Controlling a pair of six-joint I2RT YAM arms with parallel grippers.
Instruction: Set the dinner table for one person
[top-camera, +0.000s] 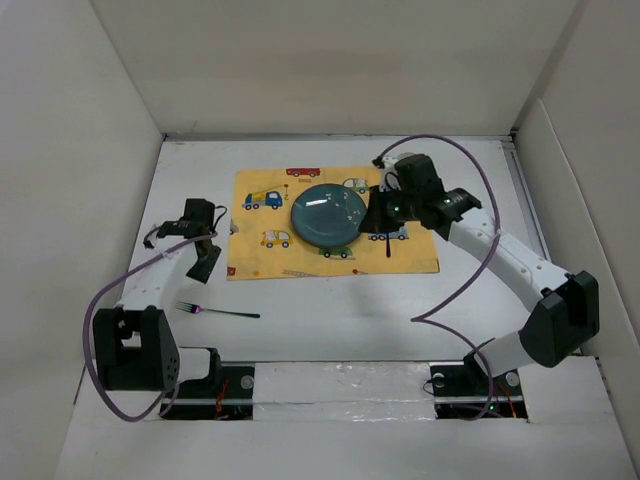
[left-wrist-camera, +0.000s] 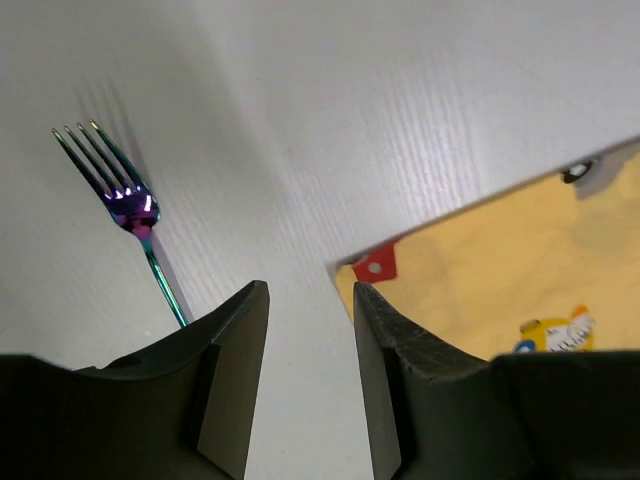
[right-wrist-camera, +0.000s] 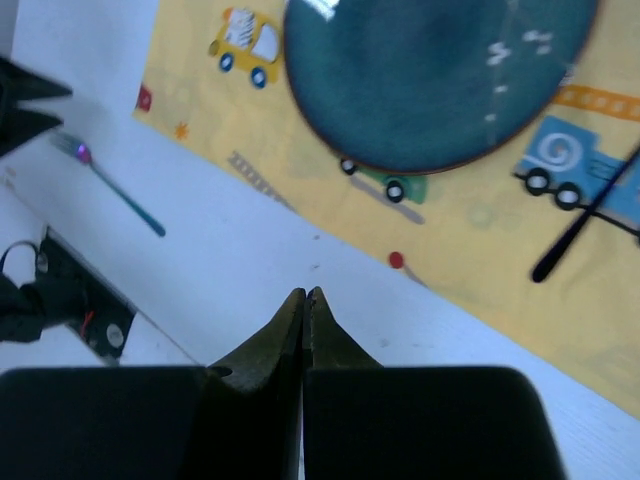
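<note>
Left tool: fingers spread a little, nothing between them. It hangs over the bare desk, just off the near-left corner of the yellow placemat.

Fork: flat on the desk, outside the placemat, near its near edge but apart from it. From the left tool it lies toward the arm bases. Its long axis runs roughly left-right, tines to the left, handle toward the desk's middle.

Right tool: fingers pressed together, empty, over the placemat's right part beside the blue plate. A slim dark utensil lies on the mat right of the plate.

Judgement: the left arm is much nearer the fork. A pick there means dropping back toward the base, with the finger gap set across the handle.
</note>
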